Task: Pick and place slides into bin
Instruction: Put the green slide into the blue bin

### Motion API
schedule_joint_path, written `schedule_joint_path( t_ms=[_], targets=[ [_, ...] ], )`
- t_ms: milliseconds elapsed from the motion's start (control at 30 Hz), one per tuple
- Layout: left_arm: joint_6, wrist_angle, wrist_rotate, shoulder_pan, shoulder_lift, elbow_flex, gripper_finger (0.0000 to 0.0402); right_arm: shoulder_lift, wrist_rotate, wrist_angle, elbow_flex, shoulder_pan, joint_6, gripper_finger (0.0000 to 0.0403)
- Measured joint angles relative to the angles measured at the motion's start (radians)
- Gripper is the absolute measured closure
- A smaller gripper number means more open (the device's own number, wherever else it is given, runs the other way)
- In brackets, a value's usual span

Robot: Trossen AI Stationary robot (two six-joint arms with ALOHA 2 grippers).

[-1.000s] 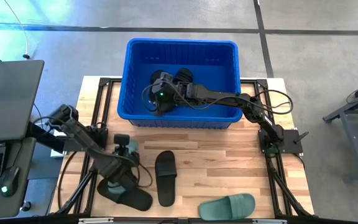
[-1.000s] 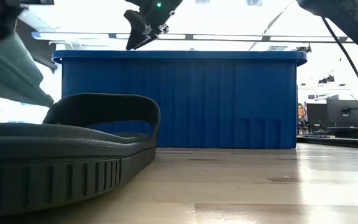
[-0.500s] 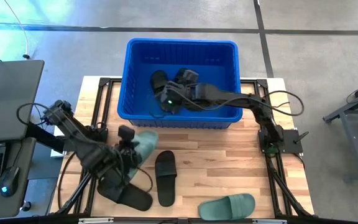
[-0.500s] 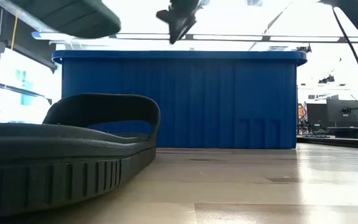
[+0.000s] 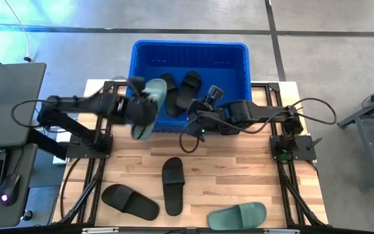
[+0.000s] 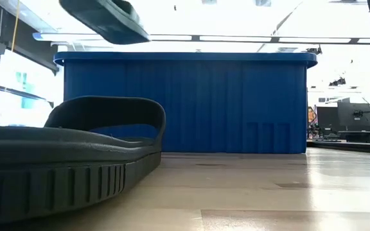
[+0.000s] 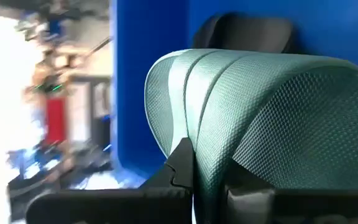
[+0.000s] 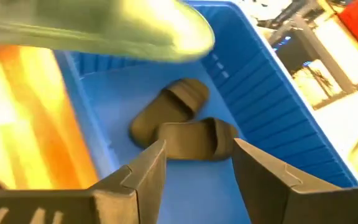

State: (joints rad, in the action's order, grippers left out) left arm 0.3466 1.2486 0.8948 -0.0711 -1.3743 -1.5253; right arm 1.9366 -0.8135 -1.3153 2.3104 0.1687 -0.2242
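Observation:
My left gripper (image 5: 135, 107) is shut on a sage green slide (image 5: 148, 104), held high over the near left corner of the blue bin (image 5: 239, 55). The low view shows the slide's sole (image 6: 105, 19) above the bin rim (image 6: 185, 59). Two black slides (image 5: 167, 90) (image 5: 191, 84) lie in the bin, also in the right wrist view (image 8: 173, 107) (image 8: 197, 140). My right gripper (image 5: 197, 118) is open and empty above the bin's near wall, its fingers (image 8: 143, 174) pointing into the bin. My left gripper pinches the green slide's wide strap at its edge (image 7: 209, 163) between its two fingers (image 7: 180, 167). The fingers slant down from the table's left. The slide is lifted clear of table and bin and tilted, one end over the bin, the other over the table.
Two black slides (image 5: 130, 201) (image 5: 173, 185) and a second green slide (image 5: 237, 215) lie sole-down on the wooden table near its front edge. The nearest black slide (image 6: 63, 160) fills the low view's left. Bare table lies between the bin and these slides.
My left gripper has lifted the green slide from the table's near left and carried it up and toward the far edge, to the bin's near left corner. My right gripper has drawn back out of the bin toward the table's right and near edge.

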Motion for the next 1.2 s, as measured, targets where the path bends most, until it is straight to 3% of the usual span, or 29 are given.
schedule_joint_path(
  t_ms=[100, 200, 300, 433, 700, 767, 867, 933, 1200],
  targets=[
    [0.185, -0.187, -0.188, -0.158, -0.015, 0.000, 0.0401, 0.000, 0.036, 0.002, -0.011, 0.006, -0.010, 0.0229],
    [0.260, -0.284, -0.213, -0.283, -0.044, 0.000, 0.0401, 0.001, 0.042, -0.002, -0.043, 0.005, -0.053, 0.0231],
    [0.362, -0.281, -0.235, -0.392, -0.088, 0.003, 0.0402, 0.001, 0.034, -0.025, -0.088, 0.004, -0.064, 0.0235],
    [0.562, -0.273, -0.283, -0.465, -0.142, 0.058, 0.0401, 0.001, 0.032, -0.053, -0.178, 0.004, -0.069, 0.0242],
    [0.946, -0.548, -0.298, -0.456, -0.174, 0.239, 0.0401, 0.002, -0.004, -0.058, -0.357, 0.002, -0.091, 0.0256],
    [0.982, -0.616, -0.377, -0.446, -0.174, 0.268, 0.0401, 0.002, -0.007, -0.058, -0.388, 0.002, -0.093, 0.0258],
    [1.049, -0.623, -0.579, -0.443, -0.174, 0.288, 0.0401, 0.002, -0.009, -0.050, -0.415, 0.002, -0.094, 0.0257],
    [1.088, -0.636, -0.643, -0.444, -0.177, 0.286, 0.0401, 0.002, -0.012, -0.050, -0.423, 0.002, -0.113, 0.0256],
    [1.115, -0.641, -0.512, -0.446, -0.182, 0.286, 0.0379, 0.001, -0.020, -0.040, -0.428, 0.002, -0.137, 0.0263]
  ],
)
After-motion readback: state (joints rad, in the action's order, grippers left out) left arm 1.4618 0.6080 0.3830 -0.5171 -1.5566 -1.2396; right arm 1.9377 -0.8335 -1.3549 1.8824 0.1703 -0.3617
